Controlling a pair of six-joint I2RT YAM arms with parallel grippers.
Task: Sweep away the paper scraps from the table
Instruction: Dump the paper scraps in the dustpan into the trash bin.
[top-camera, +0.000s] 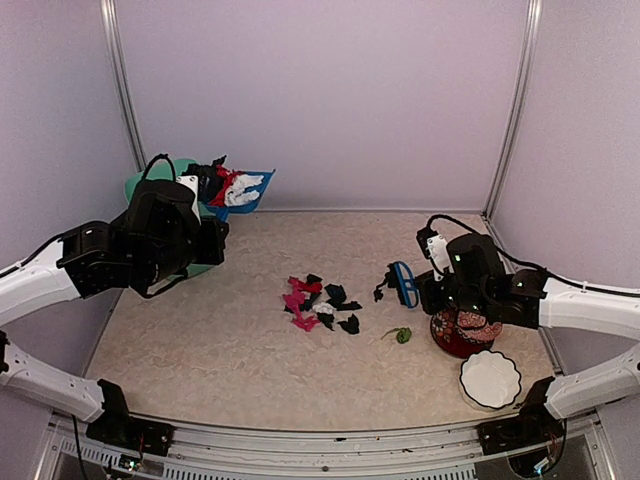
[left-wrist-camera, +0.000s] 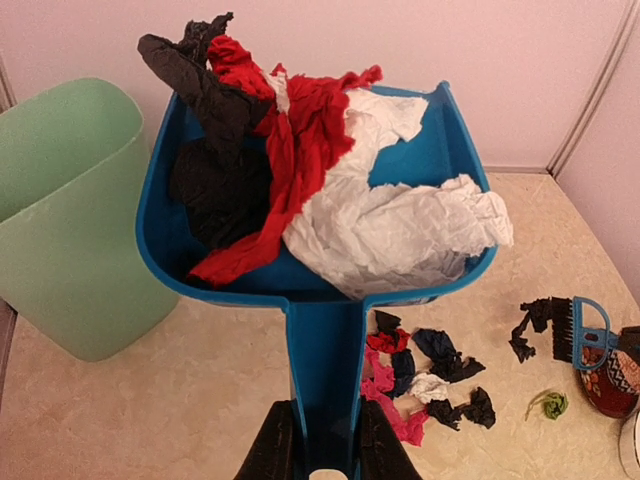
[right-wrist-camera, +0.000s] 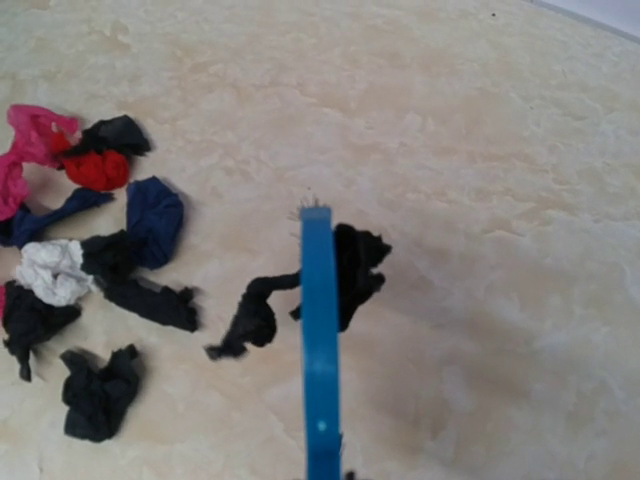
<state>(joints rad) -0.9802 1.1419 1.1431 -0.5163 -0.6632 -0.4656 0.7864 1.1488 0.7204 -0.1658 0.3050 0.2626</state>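
My left gripper (left-wrist-camera: 320, 440) is shut on the handle of a blue dustpan (left-wrist-camera: 420, 160), held raised at the back left (top-camera: 245, 190) beside a green bin (left-wrist-camera: 70, 220). The pan is full of black, red and white paper. A cluster of paper scraps (top-camera: 318, 303), pink, red, navy, white and black, lies mid-table (left-wrist-camera: 420, 375) (right-wrist-camera: 100, 250). My right gripper (top-camera: 425, 285) is shut on a blue brush (top-camera: 404, 283), whose edge (right-wrist-camera: 320, 340) stands over a black scrap (right-wrist-camera: 355, 265). A green scrap (top-camera: 402, 335) lies apart.
A red-patterned bowl (top-camera: 462, 335) sits under my right arm and a white scalloped bowl (top-camera: 490, 379) stands at the front right. The green bin (top-camera: 150, 185) is in the back left corner. Pale walls and a metal frame edge the beige table (top-camera: 230, 340).
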